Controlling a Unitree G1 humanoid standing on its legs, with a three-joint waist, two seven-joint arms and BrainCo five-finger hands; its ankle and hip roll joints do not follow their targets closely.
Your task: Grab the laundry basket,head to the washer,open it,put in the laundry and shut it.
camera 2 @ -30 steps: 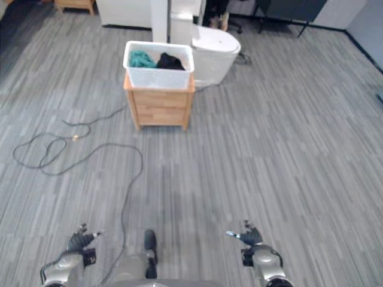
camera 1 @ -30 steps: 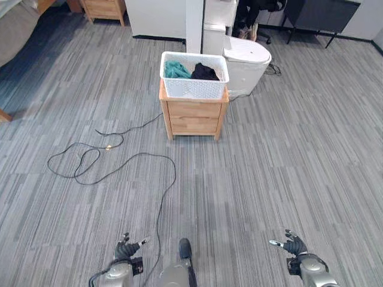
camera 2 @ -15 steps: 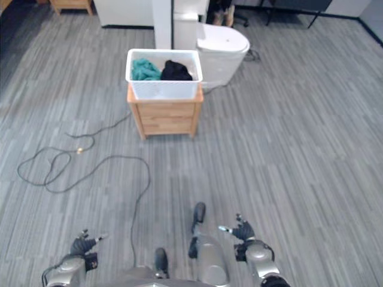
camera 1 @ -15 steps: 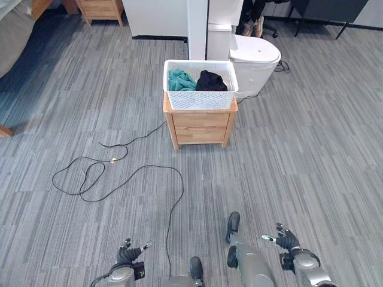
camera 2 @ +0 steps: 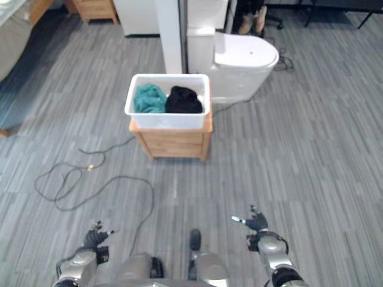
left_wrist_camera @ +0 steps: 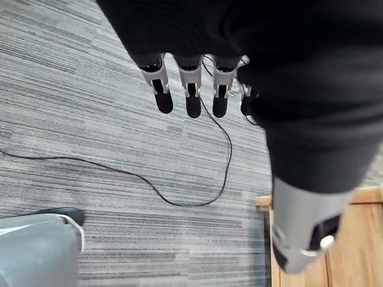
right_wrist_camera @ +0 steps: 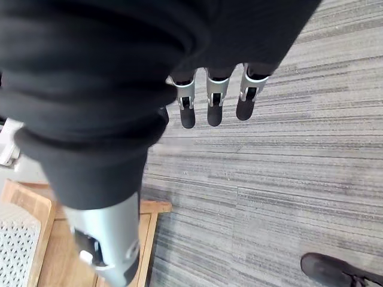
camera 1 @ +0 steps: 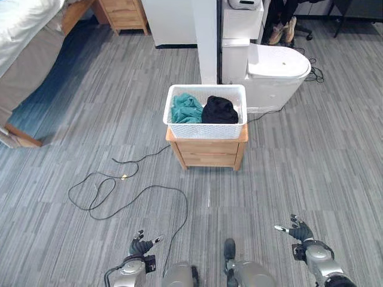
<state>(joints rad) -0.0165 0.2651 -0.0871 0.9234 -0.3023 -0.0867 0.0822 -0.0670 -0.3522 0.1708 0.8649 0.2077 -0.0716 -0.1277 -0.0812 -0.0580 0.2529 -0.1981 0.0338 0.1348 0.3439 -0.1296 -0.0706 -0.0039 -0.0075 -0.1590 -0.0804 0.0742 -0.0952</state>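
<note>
The white laundry basket (camera 1: 206, 112) sat on top of a small wooden nightstand (camera 1: 209, 150) at about 12 o'clock from the robot, well apart from both hands, with a teal garment (camera 1: 186, 108) in its left half and a black garment (camera 1: 219, 110) in its right half, the two touching in the middle. Just behind the basket, toward 1 o'clock, stood a white toilet (camera 1: 272, 73) with a rounded closed lid, and a white pillar (camera 1: 205, 37) rose directly behind the basket at 12 o'clock. The left hand (camera 1: 142, 246) hung low at about 7 o'clock above the grey striped carpet floor (camera 1: 311, 161), its fingers (left_wrist_camera: 190, 89) straight and relaxed, grasping nothing. The right hand (camera 1: 300, 231) hung low at about 5 o'clock, its fingers (right_wrist_camera: 215, 98) likewise extended and released, with nothing between them. A thin black cord (camera 1: 102, 194) lay in loose loops on the floor at about 10 o'clock, one end running toward the base of the nightstand. A bed (camera 1: 27, 42) with pale bedding and a wooden frame occupied the far corner at 10 to 11 o'clock, and a wooden cabinet (camera 1: 124, 13) stood by the far wall at 11 o'clock. A person's shoes (camera 1: 283, 31) showed beyond the toilet at 1 o'clock.
</note>
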